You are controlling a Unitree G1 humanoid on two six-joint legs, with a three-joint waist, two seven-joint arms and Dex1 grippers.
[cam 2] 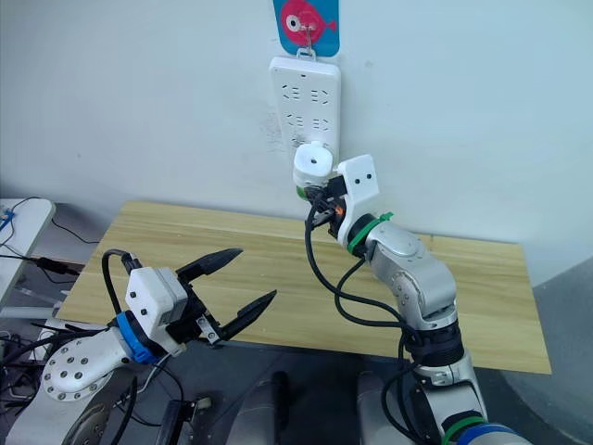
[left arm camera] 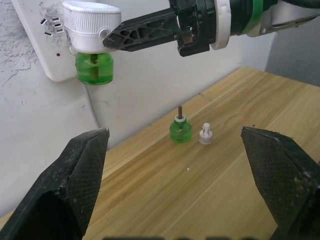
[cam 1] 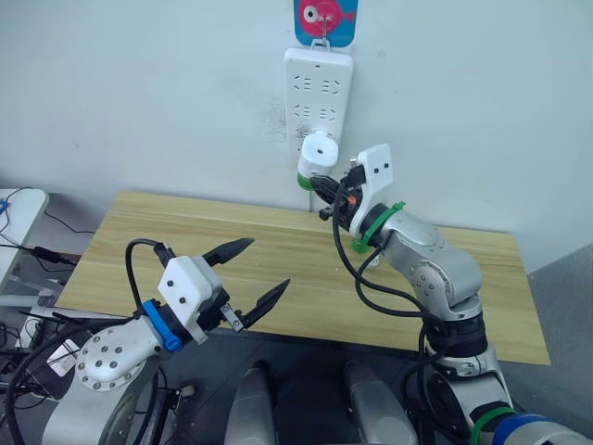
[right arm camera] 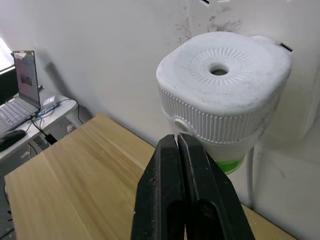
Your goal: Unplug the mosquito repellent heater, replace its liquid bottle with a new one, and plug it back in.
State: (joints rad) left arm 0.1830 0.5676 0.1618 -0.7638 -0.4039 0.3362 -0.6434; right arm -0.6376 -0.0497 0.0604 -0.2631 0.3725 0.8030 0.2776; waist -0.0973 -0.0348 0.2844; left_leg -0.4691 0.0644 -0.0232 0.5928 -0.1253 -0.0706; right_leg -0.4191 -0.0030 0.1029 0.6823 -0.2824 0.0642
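Observation:
The white mosquito repellent heater (cam 1: 318, 153) is plugged into the wall power strip (cam 1: 318, 93), with a green bottle (left arm camera: 95, 70) screwed in under it. My right gripper (right arm camera: 177, 142) is shut with nothing in it, its tips against the heater's ribbed side. On the table near the wall stands a capless green liquid bottle (left arm camera: 180, 130) with a bare dark wick. A small loose pale cap (left arm camera: 205, 135) lies beside it. My left gripper (cam 1: 270, 263) is open and holds nothing. It hovers over the table's front left, pointing toward the wall.
The wooden table (cam 1: 185, 241) runs along the white wall. A blue and pink fish hook (cam 1: 324, 19) holds the strip. A low white side table (cam 1: 14, 213) with cables stands at the far left, and a laptop (right arm camera: 20, 100) rests there.

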